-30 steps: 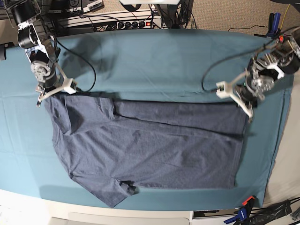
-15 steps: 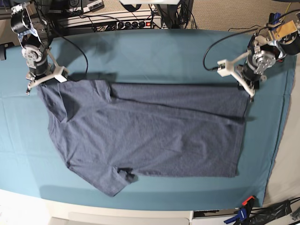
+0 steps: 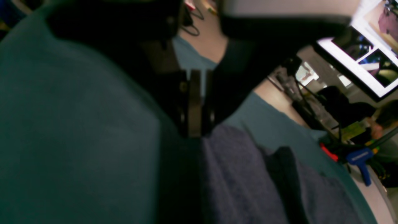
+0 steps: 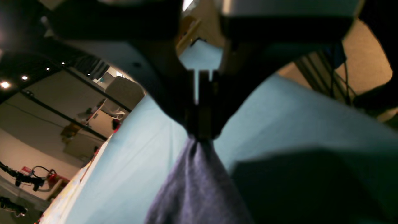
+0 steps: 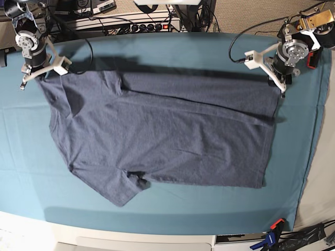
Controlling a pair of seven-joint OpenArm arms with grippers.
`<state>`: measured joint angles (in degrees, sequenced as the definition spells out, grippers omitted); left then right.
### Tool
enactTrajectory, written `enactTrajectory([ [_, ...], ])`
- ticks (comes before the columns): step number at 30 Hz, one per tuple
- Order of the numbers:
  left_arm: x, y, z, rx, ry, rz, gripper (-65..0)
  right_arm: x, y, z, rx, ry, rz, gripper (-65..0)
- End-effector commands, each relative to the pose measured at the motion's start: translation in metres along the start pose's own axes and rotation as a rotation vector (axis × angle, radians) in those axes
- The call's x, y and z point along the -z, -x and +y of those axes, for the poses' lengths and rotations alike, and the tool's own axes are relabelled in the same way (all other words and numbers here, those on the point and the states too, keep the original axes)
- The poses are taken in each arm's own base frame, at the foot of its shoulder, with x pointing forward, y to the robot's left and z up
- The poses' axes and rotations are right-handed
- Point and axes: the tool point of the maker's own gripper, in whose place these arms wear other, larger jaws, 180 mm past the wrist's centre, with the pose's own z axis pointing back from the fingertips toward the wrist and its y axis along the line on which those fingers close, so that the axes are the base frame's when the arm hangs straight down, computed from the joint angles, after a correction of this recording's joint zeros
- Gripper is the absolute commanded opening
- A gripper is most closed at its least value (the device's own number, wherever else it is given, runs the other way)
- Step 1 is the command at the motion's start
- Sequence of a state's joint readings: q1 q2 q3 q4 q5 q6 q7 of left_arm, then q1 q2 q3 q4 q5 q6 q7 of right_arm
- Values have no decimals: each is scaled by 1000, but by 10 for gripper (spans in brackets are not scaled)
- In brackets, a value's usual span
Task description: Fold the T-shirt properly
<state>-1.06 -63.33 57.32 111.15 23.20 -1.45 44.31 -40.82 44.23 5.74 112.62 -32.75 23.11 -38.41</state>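
Observation:
The dark blue-grey T-shirt (image 5: pixel 167 136) lies spread across the teal table cloth (image 5: pixel 172 55), plain side up, with one sleeve (image 5: pixel 121 192) pointing to the front left. My right gripper (image 5: pixel 37 77) is shut on the shirt's far-left corner. In the right wrist view the right gripper (image 4: pixel 200 137) pinches a bunched tip of the T-shirt (image 4: pixel 196 186). My left gripper (image 5: pixel 280 88) is shut on the far-right corner. The left wrist view shows the left gripper (image 3: pixel 194 133) clamped on the T-shirt (image 3: pixel 236 174) edge.
A power strip (image 5: pixel 131 23) and cables lie behind the table's far edge. A blue clamp (image 5: pixel 269 238) grips the table's front right corner. The cloth's right edge (image 5: pixel 314 130) runs close to the shirt's hem.
Both grippers have moved toward the table's far edge, pulling the shirt's upper edge with them. The whole shirt slid back and its top edge is stretched straighter.

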Motion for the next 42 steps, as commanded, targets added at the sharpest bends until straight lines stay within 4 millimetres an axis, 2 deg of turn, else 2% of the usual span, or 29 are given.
enactTrajectory([
  [1,-4,13,8,12,-27,46,-650,-2,9,-14,-16,47,35,-650],
  [12,-25,-4,-21,26,2,18,-650,-6,10,12,-21,-44,23,-650],
  [18,-32,-3,-30,46,-10,36,-650,-8,10,20,-22,-69,22,-650],
  [27,-40,-1,-42,69,-19,53,-650,-16,18,45,-54,-135,38,-650],
  [33,-42,-1,-41,64,-20,60,-650,-18,20,49,-59,-144,42,-650],
  [39,-56,-16,-48,34,3,18,-650,-18,20,48,-61,-141,44,-650],
  [42,-60,-16,-44,21,-11,19,-650,-18,20,48,-61,-141,42,-650],
])
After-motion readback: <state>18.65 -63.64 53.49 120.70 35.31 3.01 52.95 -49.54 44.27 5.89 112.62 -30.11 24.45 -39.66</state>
